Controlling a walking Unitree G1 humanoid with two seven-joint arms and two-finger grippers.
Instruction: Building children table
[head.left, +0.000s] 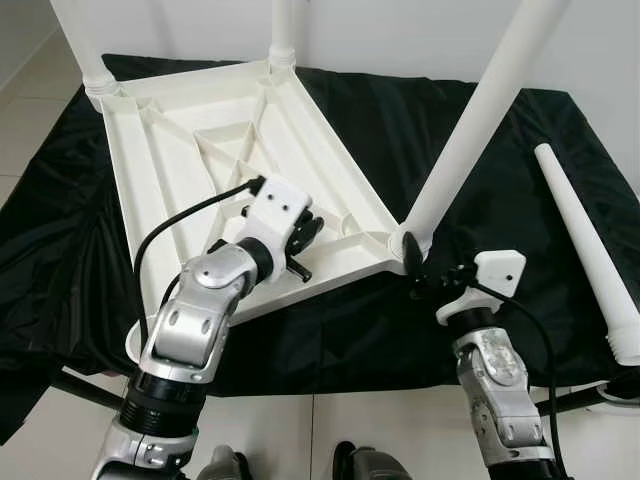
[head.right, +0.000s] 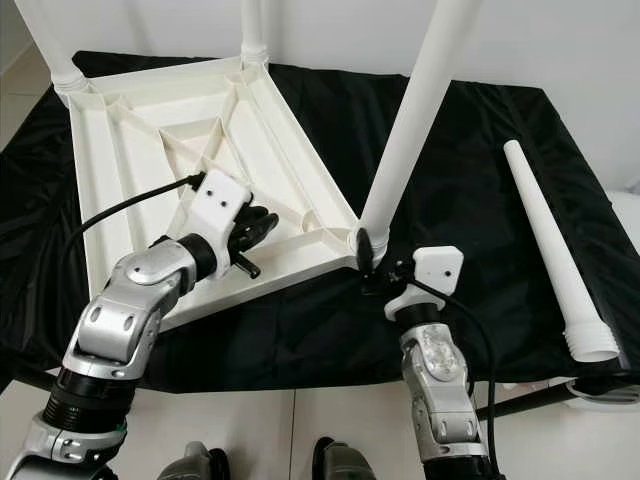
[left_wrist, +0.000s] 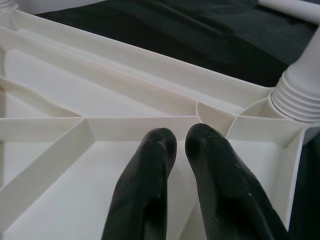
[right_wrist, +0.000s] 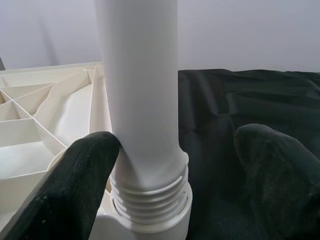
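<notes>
Right gripper, fingers spread, straddles the leg at its threaded base to turn it, while the closed left gripper hovers over the tabletop.

One white plastic table top lies upside down. Three white legs stand in its corners: one far left, one far middle, one near right. One loose leg lies on one black cloth. Two hands: left hand, right hand.
</notes>
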